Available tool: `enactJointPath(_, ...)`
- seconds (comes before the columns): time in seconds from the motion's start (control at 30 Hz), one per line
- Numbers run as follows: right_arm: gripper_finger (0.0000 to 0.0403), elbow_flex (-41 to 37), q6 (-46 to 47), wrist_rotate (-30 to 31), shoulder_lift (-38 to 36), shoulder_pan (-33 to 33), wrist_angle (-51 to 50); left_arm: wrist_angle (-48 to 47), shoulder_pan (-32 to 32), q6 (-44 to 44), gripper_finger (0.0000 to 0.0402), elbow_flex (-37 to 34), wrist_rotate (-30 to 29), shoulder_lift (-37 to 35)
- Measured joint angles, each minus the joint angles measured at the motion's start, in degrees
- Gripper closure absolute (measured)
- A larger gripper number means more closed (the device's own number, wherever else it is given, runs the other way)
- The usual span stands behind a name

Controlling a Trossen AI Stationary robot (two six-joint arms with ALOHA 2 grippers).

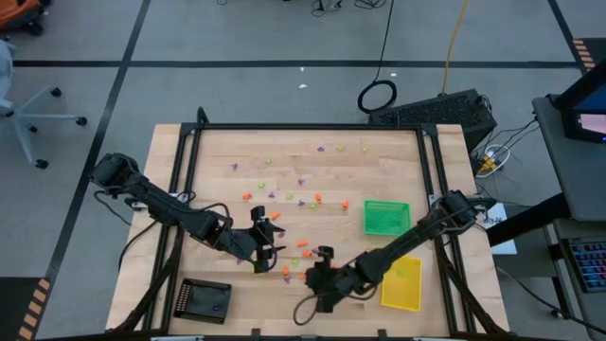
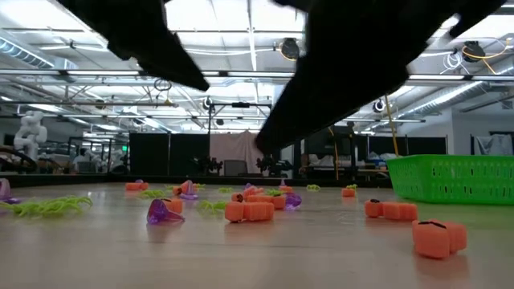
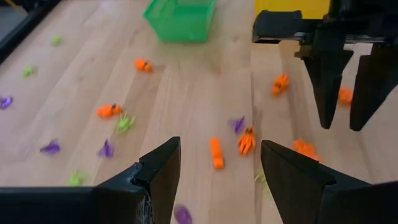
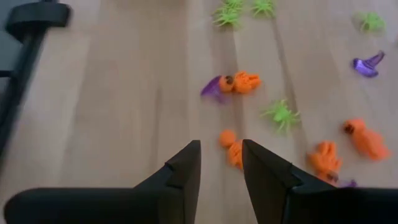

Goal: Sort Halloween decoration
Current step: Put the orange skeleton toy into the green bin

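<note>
Small orange, purple and lime green trinkets (image 1: 301, 201) lie scattered on the wooden table; they also show in the low view (image 2: 249, 210). My left gripper (image 1: 273, 239) hovers open over the table's middle, and in its wrist view (image 3: 221, 158) an orange trinket (image 3: 216, 153) lies on the wood below the gap. My right gripper (image 1: 311, 273) is just right of it, nearer the front edge. It is open with a narrow gap (image 4: 221, 158) over an orange trinket (image 4: 232, 149). Neither gripper holds anything that I can see.
A green tray (image 1: 386, 216) stands right of the middle, and it also shows in the low view (image 2: 454, 177). A yellow tray (image 1: 401, 282) stands at the front right and a black tray (image 1: 205, 299) at the front left. The two grippers are close together.
</note>
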Motion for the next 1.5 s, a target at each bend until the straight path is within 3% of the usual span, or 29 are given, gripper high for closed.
enactJointPath(0.23,0.0252,0.0,-4.8,-6.8,1.3,-2.8,1.3,-5.1,-0.8,-1.6,0.0178,0.0,-0.6,0.0)
enactJointPath(0.43,0.023,0.0,-10.3,-7.6,3.8,-3.4,3.9,-5.5,-0.8,-1.6,0.0178,0.0,-0.6,0.0)
enactJointPath(0.8,0.023,-0.9,-14.7,-10.5,4.3,-3.8,4.8,-9.8,-2.0,-6.0,0.0178,0.0,-1.2,0.0)
enactJointPath(1.5,0.023,-1.0,-12.7,-12.0,2.9,-4.2,2.4,-9.0,-2.4,-6.5,0.0178,0.0,-1.4,0.0)
